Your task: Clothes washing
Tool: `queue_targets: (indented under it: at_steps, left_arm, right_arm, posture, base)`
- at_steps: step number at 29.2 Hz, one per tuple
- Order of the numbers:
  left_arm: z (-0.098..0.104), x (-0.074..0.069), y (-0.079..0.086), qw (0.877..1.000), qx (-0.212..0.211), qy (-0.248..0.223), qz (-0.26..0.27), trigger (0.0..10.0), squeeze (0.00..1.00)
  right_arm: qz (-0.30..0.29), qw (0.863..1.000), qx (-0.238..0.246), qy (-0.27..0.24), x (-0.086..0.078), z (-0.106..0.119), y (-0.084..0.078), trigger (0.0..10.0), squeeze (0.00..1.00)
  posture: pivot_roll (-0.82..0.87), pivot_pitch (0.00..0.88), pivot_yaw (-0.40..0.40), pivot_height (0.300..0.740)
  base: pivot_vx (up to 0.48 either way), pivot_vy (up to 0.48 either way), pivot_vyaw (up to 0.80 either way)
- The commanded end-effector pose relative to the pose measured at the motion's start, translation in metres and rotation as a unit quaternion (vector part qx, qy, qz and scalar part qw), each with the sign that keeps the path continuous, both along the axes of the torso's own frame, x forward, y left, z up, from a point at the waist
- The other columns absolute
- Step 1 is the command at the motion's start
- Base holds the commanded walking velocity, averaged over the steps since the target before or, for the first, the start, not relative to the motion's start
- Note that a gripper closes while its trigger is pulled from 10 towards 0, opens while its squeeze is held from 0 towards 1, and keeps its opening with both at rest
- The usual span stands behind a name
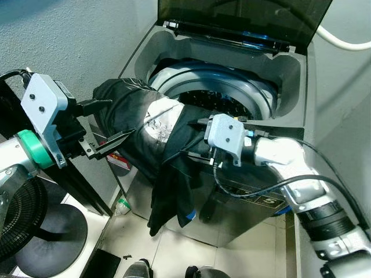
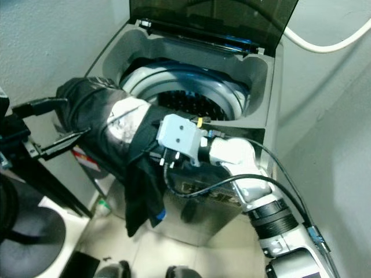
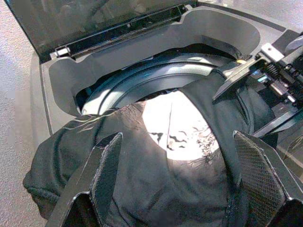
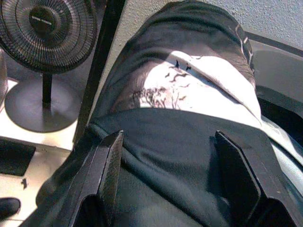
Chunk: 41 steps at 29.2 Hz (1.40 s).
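Where tiled floor (image 1: 174,243) meets washing machine (image 1: 284,87)

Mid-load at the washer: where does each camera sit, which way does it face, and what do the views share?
Left eye view: on the head, looking down at the open washing machine; left gripper and right gripper flank the black garment draped on its rim.
Right eye view: the same scene from the other eye, with both arms.
Left wrist view: looks along its open fingers over the garment toward the drum.
Right wrist view: looks along its open fingers across the garment toward a fan.
Shared: the garment's white print.
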State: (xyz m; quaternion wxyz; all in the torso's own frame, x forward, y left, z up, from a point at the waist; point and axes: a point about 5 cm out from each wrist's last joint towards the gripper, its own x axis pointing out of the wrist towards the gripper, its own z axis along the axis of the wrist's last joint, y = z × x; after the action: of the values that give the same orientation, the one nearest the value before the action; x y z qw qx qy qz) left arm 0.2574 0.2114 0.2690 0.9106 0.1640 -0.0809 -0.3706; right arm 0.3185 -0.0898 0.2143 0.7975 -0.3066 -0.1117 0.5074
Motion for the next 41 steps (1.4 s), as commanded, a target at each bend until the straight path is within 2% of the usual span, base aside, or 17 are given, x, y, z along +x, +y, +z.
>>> queue_targets:
  at_steps: [1, 7, 8, 9, 11, 12, 13, 14, 15, 29, 34, 35, 36, 37, 38, 39, 41]
  left_arm:
    - [-0.005, 0.001, -0.002, 1.000, 0.005, 0.009, -0.005, 10.0, 0.00]
    - [-0.005, 0.001, -0.001, 1.000, 0.006, 0.010, -0.003, 10.0, 0.00]
    - [-0.006, 0.001, 0.000, 1.000, 0.006, 0.011, -0.001, 10.0, 0.00]
    - [-0.006, 0.000, 0.000, 1.000, 0.006, 0.012, 0.000, 10.0, 0.00]
    - [-0.006, 0.000, 0.000, 1.000, 0.006, 0.012, 0.001, 10.0, 0.00]
    - [-0.006, 0.000, 0.001, 1.000, 0.006, 0.012, 0.002, 10.0, 0.00]
    - [-0.006, 0.000, 0.001, 1.000, 0.005, 0.012, 0.003, 10.0, 0.00]
    - [-0.006, 0.000, 0.001, 1.000, 0.005, 0.012, 0.003, 10.0, 0.00]
    - [-0.006, 0.000, 0.001, 1.000, 0.005, 0.012, 0.003, 10.0, 0.00]
    - [-0.005, 0.000, 0.001, 1.000, 0.004, 0.011, 0.006, 10.0, 0.00]
    - [-0.006, 0.000, 0.001, 1.000, 0.003, 0.011, 0.007, 10.0, 0.00]
    - [-0.006, 0.000, 0.001, 1.000, 0.002, 0.010, 0.007, 10.0, 0.00]
    - [-0.006, 0.000, 0.001, 1.000, 0.002, 0.010, 0.007, 10.0, 0.00]
    - [-0.006, 0.000, 0.001, 1.000, 0.002, 0.010, 0.007, 10.0, 0.00]
    - [-0.006, 0.000, 0.001, 1.000, 0.002, 0.010, 0.007, 10.0, 0.00]
    - [-0.005, 0.000, 0.001, 1.000, 0.001, 0.010, 0.007, 10.0, 0.00]
    - [-0.005, 0.000, 0.001, 1.000, 0.001, 0.010, 0.007, 10.0, 0.00]
  right_arm:
    - [0.000, 1.000, -0.017, 0.001, 0.001, -0.007, 0.002, 10.0, 0.00]
    - [-0.001, 1.000, -0.025, 0.003, 0.001, -0.011, 0.003, 10.0, 0.00]
    - [-0.003, 0.999, -0.040, 0.004, 0.001, -0.016, 0.002, 9.9, 0.00]
    - [-0.004, 0.999, -0.045, 0.006, 0.001, -0.018, 0.002, 4.8, 0.00]
    - [-0.004, 0.999, -0.047, 0.007, 0.001, -0.019, 0.002, 4.8, 0.00]
    - [-0.004, 0.999, -0.049, 0.008, 0.001, -0.020, 0.002, 3.9, 0.00]
    - [-0.004, 0.999, -0.049, 0.008, 0.001, -0.020, 0.002, 3.9, 0.00]
    - [-0.004, 0.999, -0.050, 0.008, 0.001, -0.021, 0.001, 1.2, 0.00]
    - [-0.004, 0.999, -0.051, 0.008, 0.001, -0.021, 0.001, 0.0, 0.00]
    - [-0.006, 0.999, -0.041, -0.002, 0.002, -0.019, 0.002, 0.0, 0.00]
    - [-0.004, 1.000, -0.016, -0.006, 0.003, -0.012, 0.004, 0.0, 0.00]
    - [-0.004, 1.000, 0.005, -0.008, 0.003, -0.008, 0.005, 0.0, 0.00]
    - [-0.004, 1.000, 0.005, -0.008, 0.003, -0.008, 0.005, 0.0, 0.00]
    - [-0.004, 0.999, 0.036, -0.010, 0.003, 0.000, 0.007, 0.0, 0.00]
    - [-0.004, 0.999, 0.036, -0.010, 0.003, 0.000, 0.007, 0.0, 0.00]
    - [0.000, 0.997, 0.075, -0.009, 0.002, 0.009, 0.009, 0.0, 0.00]
    - [0.000, 0.997, 0.075, -0.009, 0.002, 0.009, 0.009, 0.0, 0.00]
  posture:
    - [0.15, 0.073, 0.024, 0.740]
    - [0.15, 0.074, 0.026, 0.740]
    - [0.15, 0.077, 0.023, 0.740]
    - [0.15, 0.077, 0.023, 0.740]
    - [0.15, 0.077, 0.023, 0.740]
    - [0.15, 0.077, 0.023, 0.740]
    - [0.15, 0.077, 0.023, 0.740]
    - [0.15, 0.077, 0.023, 0.740]
    - [0.15, 0.077, 0.023, 0.740]
    - [0.16, 0.088, 0.021, 0.740]
    - [0.16, 0.088, 0.019, 0.740]
    - [0.16, 0.088, 0.019, 0.740]
    - [0.16, 0.088, 0.019, 0.740]
    - [0.16, 0.088, 0.019, 0.740]
    - [0.16, 0.088, 0.019, 0.740]
    - [0.16, 0.088, 0.019, 0.740]
    - [0.16, 0.088, 0.019, 0.740]
  base:
    - [0.000, 0.000, 0.00]
    - [0.000, 0.000, 0.00]
    - [0.000, 0.000, 0.00]
    - [0.000, 0.000, 0.00]
    - [0.000, 0.000, 0.00]
    - [0.000, 0.000, 0.00]
    - [0.000, 0.000, 0.00]
    - [0.000, 0.000, 0.00]
    - [0.000, 0.000, 0.00]
    - [0.000, 0.000, 0.00]
    - [0.000, 0.000, 0.00]
    - [0.000, 0.000, 0.00]
    - [0.000, 0.000, 0.00]
    - [0.000, 0.000, 0.00]
    - [0.000, 0.000, 0.00]
    - [0.000, 0.000, 0.00]
    - [0.000, 0.000, 0.00]
